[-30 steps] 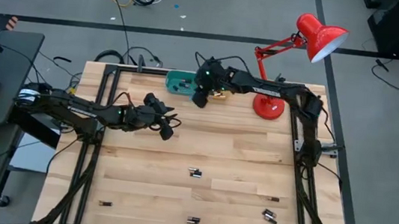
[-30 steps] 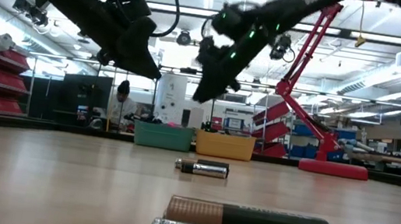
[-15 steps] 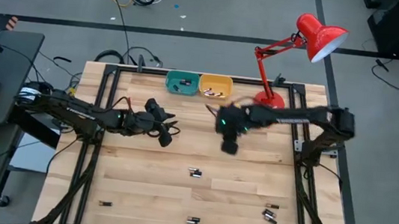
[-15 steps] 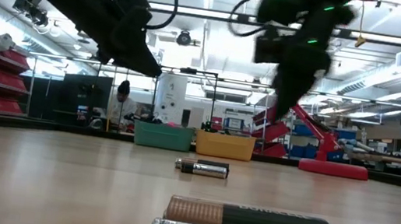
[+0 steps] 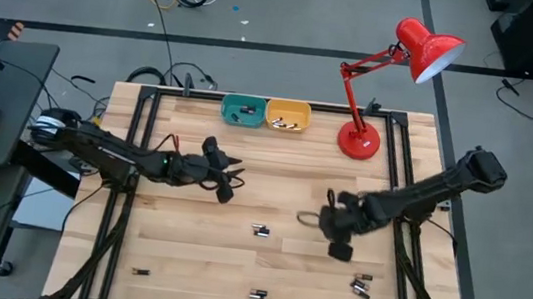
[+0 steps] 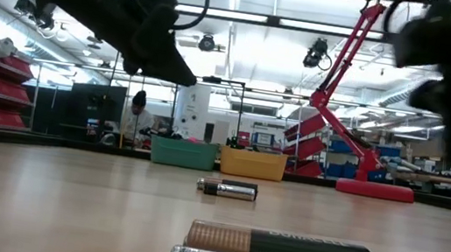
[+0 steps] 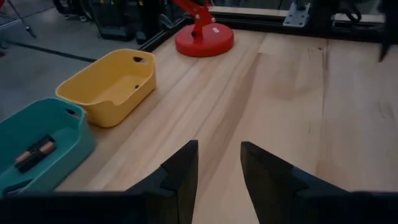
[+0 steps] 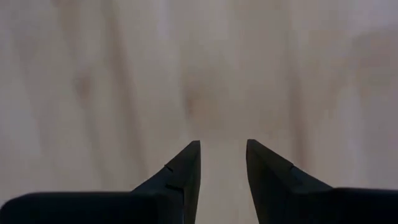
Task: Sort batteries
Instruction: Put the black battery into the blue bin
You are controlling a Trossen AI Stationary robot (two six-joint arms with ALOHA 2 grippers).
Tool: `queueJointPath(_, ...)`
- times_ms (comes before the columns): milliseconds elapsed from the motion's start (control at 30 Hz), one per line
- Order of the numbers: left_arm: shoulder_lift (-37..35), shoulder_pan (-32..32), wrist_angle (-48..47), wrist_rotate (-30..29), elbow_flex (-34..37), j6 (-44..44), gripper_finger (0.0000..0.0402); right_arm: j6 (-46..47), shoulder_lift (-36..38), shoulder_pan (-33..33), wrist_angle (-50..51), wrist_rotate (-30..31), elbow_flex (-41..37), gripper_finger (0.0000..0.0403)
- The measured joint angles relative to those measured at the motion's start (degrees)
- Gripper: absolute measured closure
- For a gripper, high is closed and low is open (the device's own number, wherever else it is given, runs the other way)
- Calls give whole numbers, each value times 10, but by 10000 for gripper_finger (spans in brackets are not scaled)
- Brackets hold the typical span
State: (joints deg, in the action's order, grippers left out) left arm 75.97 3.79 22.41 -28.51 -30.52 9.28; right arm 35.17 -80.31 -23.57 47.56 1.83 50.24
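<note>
Several batteries lie loose on the wooden table: a pair (image 5: 260,230) near the middle, three (image 5: 361,286) at the near right, two (image 5: 257,293) by the near edge and one (image 5: 140,272) at the near left. More batteries (image 7: 35,154) lie in the teal bin (image 5: 242,111). My left gripper (image 5: 228,185) hovers open left of centre, pointing toward the right side of the table, its fingers (image 7: 180,171) bare. My right gripper (image 5: 339,246) points down, open, over bare wood (image 8: 222,93) between the middle pair and the near-right three.
The yellow bin (image 5: 287,116) stands beside the teal one at the far edge, with small items in it. A red desk lamp's base (image 5: 358,140) sits at the far right. Black frame rails run along the table's left and right sides. A person (image 6: 134,113) sits far behind the table.
My right gripper has swung fast from above the bins at the far edge toward the near right, tipping until it points down at the table. My left gripper has drifted a little toward the near edge.
</note>
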Motion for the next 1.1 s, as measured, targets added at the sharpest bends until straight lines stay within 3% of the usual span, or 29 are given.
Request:
queueJointPath(200, 40, 0, 75, 2, 0, -23, 266, 129, -2, -112, 13, -52, 0, 288)
queueJointPath(500, 81, -1, 158, 62, 0, -103, 266, 281, -2, -235, 14, -52, 0, 288)
queueJointPath(767, 85, -1, 151, 63, 0, -104, 266, 347, -2, -284, 19, -32, -28, 288)
queueJointPath(1100, 85, -1, 120, 63, 0, -72, 266, 339, -2, -294, -35, -34, -88, 289)
